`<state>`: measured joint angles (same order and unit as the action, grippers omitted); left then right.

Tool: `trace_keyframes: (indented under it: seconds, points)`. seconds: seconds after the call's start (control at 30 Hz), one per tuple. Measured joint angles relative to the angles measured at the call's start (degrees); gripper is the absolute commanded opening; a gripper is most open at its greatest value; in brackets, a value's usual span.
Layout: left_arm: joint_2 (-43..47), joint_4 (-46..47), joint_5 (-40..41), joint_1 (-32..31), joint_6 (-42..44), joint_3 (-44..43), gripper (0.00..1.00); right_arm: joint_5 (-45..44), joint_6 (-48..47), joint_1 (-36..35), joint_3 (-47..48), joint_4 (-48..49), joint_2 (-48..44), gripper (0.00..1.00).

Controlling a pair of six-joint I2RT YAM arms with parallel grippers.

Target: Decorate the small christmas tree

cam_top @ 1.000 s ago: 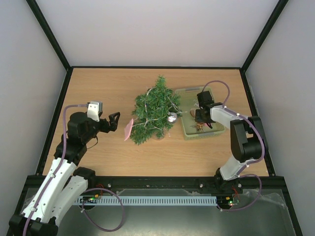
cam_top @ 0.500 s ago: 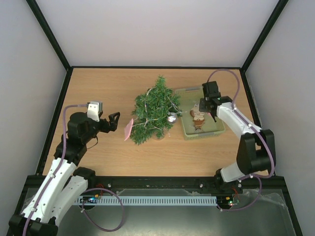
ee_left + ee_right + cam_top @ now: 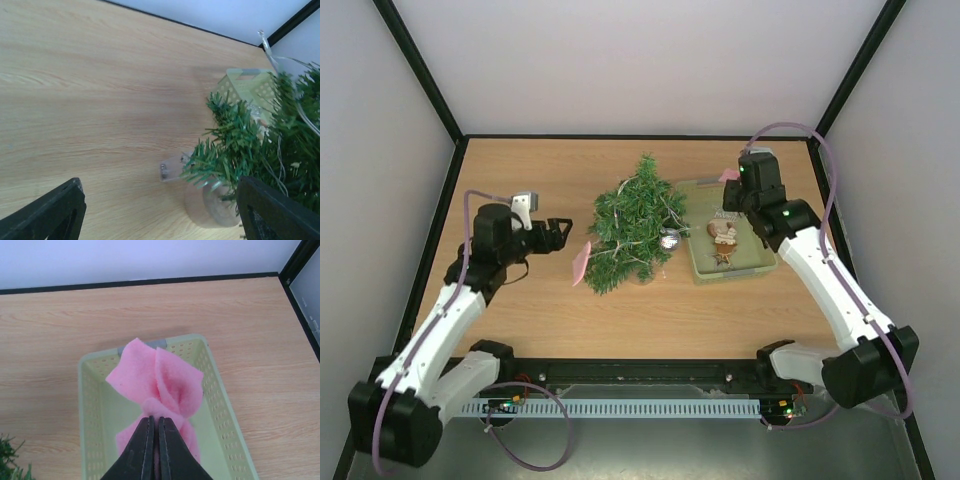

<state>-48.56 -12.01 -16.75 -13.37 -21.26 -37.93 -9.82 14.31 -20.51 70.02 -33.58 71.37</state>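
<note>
The table [image 3: 520, 300] is smooth, matt wood-grain. The basket [image 3: 220, 405] is perforated plastic. The pink piece [image 3: 160, 377] looks like soft matt felt. The small christmas tree [image 3: 635, 225] has bristly needles.

small christmas tree [image 3: 635, 222]: dark green bristly needle branches, cone shape, widest low down. Stands upright on a clear round plastic base [image 3: 209, 206], mid table [image 3: 520, 180], tip toward the far wall. Sits just left of the pale green basket [image 3: 92, 405] (contact can't be told). On it: a pink felt piece [image 3: 582, 262] hanging off the low left branches and a silver ball [image 3: 669, 240] on the right side.
</note>
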Motion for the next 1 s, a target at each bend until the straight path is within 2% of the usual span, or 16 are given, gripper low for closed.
trace_keyframes:
  seconds: [0.23, 0.5, 0.73, 1.0]
  points:
    - [-15.7, 7.1, -11.7, 4.5, -5.4, -2.6, 0.69, 4.4, 0.5, -0.2, -5.1, 0.4, -3.4, 0.02]
    - [-31.8, 20.4, -25.2, 5.3, -13.9, -2.2, 0.62, 11.3, 2.2, -0.6, -11.7, 2.8, -5.9, 0.02]
    - [-34.7, 23.6, -32.2, 4.3, -15.2, -2.6, 0.58, 17.3, 4.4, -1.9, -18.8, 4.7, -8.9, 0.02]
    - [-34.1, 23.5, -34.7, 4.0, -14.9, -1.4, 0.4, 19.8, 5.4, -2.2, -21.2, 5.8, -11.1, 0.02]
